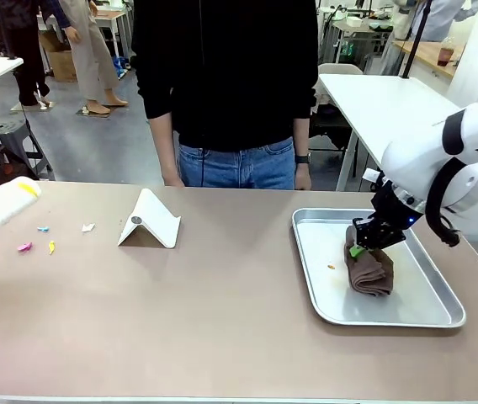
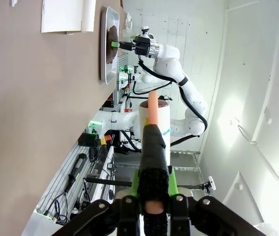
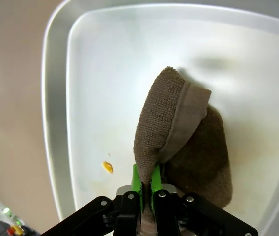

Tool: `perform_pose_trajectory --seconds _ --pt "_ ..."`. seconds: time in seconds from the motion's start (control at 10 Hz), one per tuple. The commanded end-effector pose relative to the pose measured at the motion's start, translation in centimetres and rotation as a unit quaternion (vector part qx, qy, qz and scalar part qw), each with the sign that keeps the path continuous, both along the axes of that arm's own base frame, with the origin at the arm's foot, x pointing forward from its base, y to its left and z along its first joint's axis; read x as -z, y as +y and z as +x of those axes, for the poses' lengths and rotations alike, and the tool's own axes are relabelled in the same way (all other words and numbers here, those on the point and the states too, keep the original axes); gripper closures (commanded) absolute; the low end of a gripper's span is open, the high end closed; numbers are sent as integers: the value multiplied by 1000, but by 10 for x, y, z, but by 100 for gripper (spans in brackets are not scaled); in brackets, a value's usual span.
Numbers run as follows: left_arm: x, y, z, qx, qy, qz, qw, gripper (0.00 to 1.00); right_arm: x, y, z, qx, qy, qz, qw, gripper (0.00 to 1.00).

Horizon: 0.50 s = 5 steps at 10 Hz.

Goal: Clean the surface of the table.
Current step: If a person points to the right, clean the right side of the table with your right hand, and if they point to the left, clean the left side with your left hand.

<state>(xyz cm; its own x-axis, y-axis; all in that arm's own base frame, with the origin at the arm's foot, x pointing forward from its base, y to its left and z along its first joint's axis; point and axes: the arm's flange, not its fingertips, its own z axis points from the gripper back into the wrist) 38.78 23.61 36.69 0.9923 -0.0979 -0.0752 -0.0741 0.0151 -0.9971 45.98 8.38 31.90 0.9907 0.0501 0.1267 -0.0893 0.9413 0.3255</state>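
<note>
Brown cloth (image 3: pixel 179 128), limp, pinched at its fold by closed right gripper (image 3: pixel 147 178); left gripper (image 2: pixel 154 186) clamps lint roller (image 2: pixel 153 142); table (image 1: pixel 222 320) rigid, smooth.

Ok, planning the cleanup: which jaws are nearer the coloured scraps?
Left. The left jaws hold the lint roller just beside the scraps; the right jaws are far across the table, in the tray, shut on the brown cloth.

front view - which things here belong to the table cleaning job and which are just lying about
Job: table; scraps on it; roller in the left hand; cloth in the right hand; probably the tray under the cloth, with a crumb in it.
Lying about: white stand.
</note>
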Motion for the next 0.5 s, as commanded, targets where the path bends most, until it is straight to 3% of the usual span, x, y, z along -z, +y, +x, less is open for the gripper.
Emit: perform_pose_trajectory --seconds 0.0,0.4 --pt "-9 6 -6 6 -7 -3 1000 100 6 11 8 -25 -24 30 999 92" --pt "-9 6 -6 6 -7 -3 1000 100 11 47 13 -79 -24 40 996 92"
